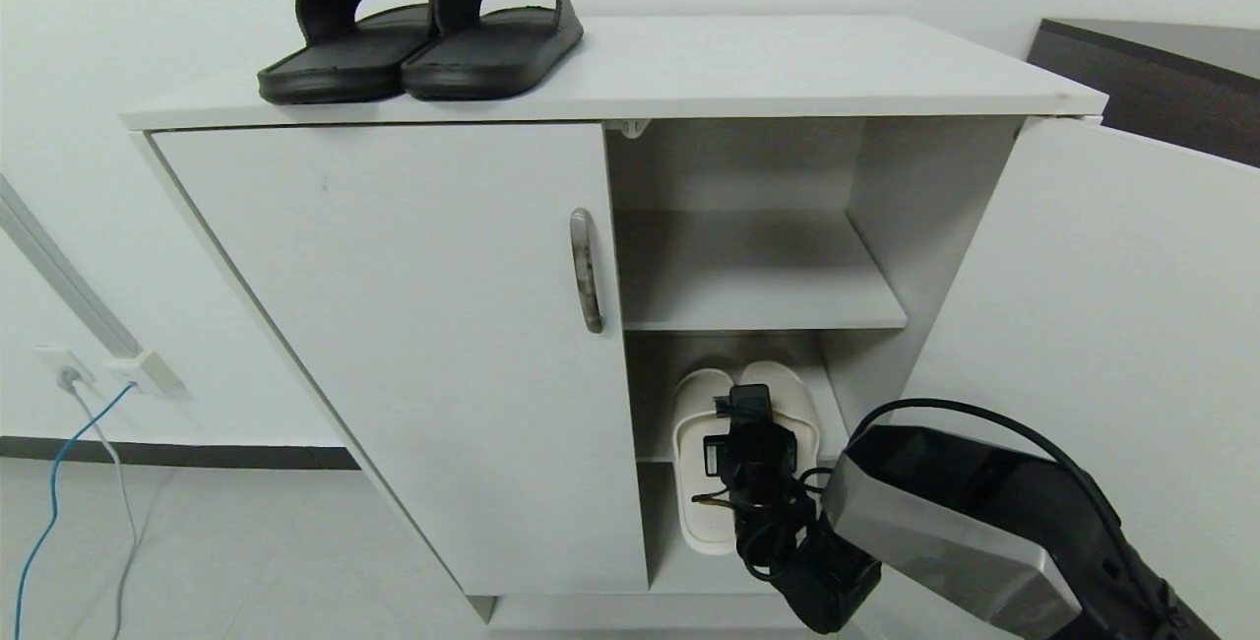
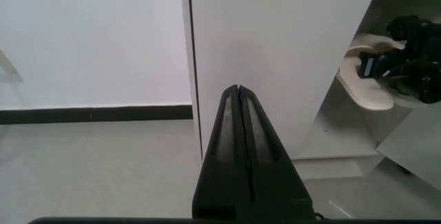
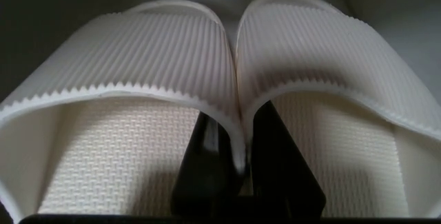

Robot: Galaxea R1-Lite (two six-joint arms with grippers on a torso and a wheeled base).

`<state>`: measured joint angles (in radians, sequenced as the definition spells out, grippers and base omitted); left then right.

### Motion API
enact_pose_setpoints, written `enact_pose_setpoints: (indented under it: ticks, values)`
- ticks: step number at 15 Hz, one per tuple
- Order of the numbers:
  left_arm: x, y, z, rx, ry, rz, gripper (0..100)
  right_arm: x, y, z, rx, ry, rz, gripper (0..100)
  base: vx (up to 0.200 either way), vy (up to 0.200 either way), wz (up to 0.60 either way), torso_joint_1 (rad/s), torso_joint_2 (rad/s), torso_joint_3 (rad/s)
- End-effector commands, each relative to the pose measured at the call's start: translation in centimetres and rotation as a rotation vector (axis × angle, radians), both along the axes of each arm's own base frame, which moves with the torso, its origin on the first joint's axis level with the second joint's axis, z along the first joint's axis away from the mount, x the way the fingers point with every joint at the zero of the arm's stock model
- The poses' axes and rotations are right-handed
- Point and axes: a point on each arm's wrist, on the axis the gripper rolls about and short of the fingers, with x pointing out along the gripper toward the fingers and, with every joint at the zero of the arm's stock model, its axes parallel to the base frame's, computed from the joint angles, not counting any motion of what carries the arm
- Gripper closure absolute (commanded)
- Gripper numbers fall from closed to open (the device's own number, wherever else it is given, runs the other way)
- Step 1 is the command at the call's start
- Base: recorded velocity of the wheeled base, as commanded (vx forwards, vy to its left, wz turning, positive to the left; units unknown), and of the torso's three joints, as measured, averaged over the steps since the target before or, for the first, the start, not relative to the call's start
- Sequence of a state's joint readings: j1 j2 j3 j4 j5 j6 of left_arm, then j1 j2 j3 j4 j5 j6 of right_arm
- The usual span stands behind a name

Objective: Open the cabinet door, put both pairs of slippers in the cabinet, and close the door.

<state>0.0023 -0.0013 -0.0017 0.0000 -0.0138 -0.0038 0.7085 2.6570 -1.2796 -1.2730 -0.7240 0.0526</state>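
White slippers (image 3: 158,65) pinched by right claw (image 3: 238,136) inside open cabinet (image 1: 787,64).

A pale grey tiled floor (image 1: 246,551) carries a white board cabinet (image 1: 394,325), and a thin blue cable (image 1: 34,551) trails down onto the floor beside a grey one, near the wall. On the cabinet's flat white top panel (image 1: 787,59), a pair of black rubber slide slippers (image 1: 423,39) lies side by side and touching, near the left end, with the toes pointing to the wall. Inside the open right half is a plain white upper shelf (image 1: 758,271). Below it is a white lower shelf (image 1: 833,416). A pair of cream ribbed foam slippers (image 1: 694,502) sits at this lower level, toes inward and heels jutting past its front edge; whether their soles rest fully on it cannot be told.
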Motion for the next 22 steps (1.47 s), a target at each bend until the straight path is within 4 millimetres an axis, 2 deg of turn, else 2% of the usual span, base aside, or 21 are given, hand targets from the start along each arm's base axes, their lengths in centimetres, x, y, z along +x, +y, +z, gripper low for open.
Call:
enact_pose_setpoints:
  ticks: [1,5,6,10,13,21,22]
  values:
    - [0.0,0.0,0.0,-0.001,0.001,0.001,100,1.2,0.2,0.7,0.024,0.003,-0.014,100,0.000,0.000,0.00,0.000,0.00,0.000]
    - [0.0,0.0,0.0,-0.001,0.001,0.001,100,3.7,0.2,1.8,0.052,0.031,0.009,100,0.000,0.000,0.00,0.000,0.00,0.000]
    - [0.0,0.0,0.0,-0.001,0.001,0.001,100,4.9,-0.1,1.8,0.057,0.026,0.006,100,0.000,0.000,0.00,0.000,0.00,0.000]
    - [0.0,0.0,0.0,-0.001,0.001,0.001,100,7.3,-0.5,1.9,0.046,0.039,0.000,100,0.000,0.000,0.00,0.000,0.00,0.000]
    - [0.0,0.0,0.0,-0.001,0.001,0.001,100,8.2,-0.8,2.0,0.039,0.046,-0.013,100,0.000,0.000,0.00,0.000,0.00,0.000]
    - [0.0,0.0,0.0,-0.001,0.001,0.001,100,8.4,-1.0,1.3,0.031,0.059,-0.019,100,0.000,0.000,0.00,0.000,0.00,0.000]
    - [0.0,0.0,0.0,-0.001,0.001,0.001,100,8.3,-1.0,1.2,0.022,0.066,-0.019,0,0.000,0.000,0.00,0.000,0.00,0.000]
